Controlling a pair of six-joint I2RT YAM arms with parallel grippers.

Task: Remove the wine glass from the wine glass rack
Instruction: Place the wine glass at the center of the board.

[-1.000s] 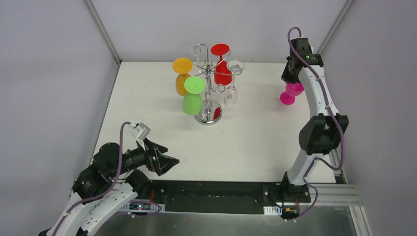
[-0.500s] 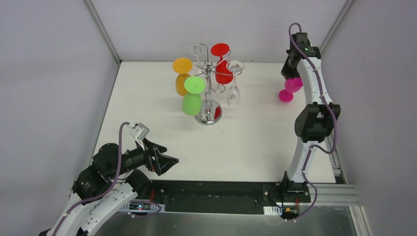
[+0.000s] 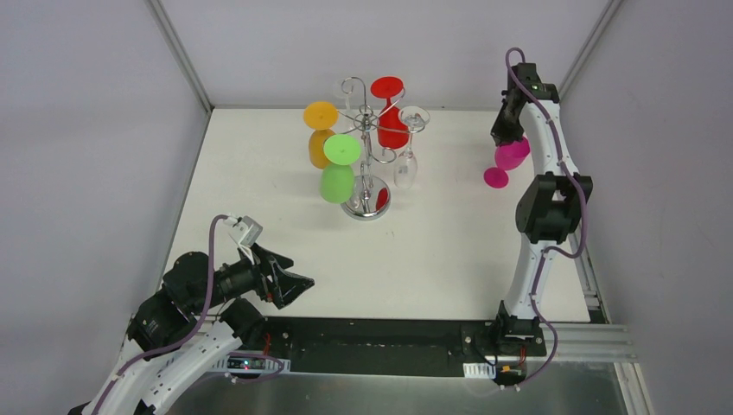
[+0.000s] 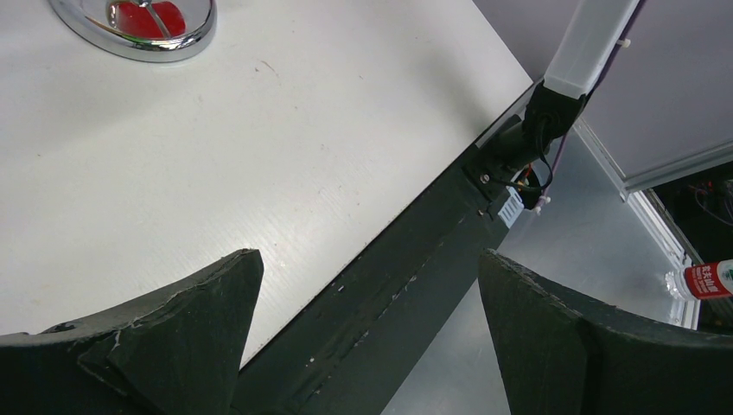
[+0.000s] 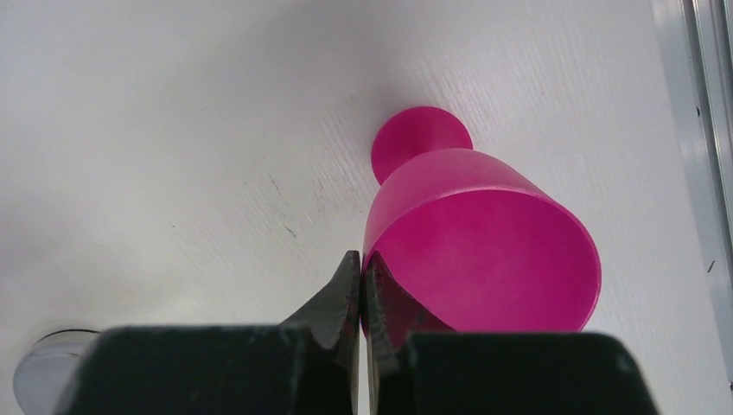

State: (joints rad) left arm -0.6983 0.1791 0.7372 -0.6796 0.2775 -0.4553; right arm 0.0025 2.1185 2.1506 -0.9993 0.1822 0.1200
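The chrome wine glass rack (image 3: 366,130) stands at the back middle of the table, and its mirrored base (image 4: 130,26) shows in the left wrist view. Orange (image 3: 321,138), green (image 3: 338,173), red (image 3: 391,123) and clear (image 3: 408,162) glasses hang upside down on it. A pink wine glass (image 3: 511,156) is off the rack at the back right, mouth up and foot (image 5: 421,138) down by the table. My right gripper (image 5: 360,264) is shut on its rim, one finger inside the bowl. Whether the foot touches the table I cannot tell. My left gripper (image 4: 367,268) hangs open and empty at the front left.
The table's front edge and black mounting rail (image 4: 406,285) run under the left gripper. The enclosure's right wall and metal frame (image 3: 588,52) stand close behind the right arm. A bottle (image 4: 709,278) lies off the table at the right.
The right arm has drawn in towards the back wall and shifted the pink glass slightly left, with its foot lower. The left arm has not moved.
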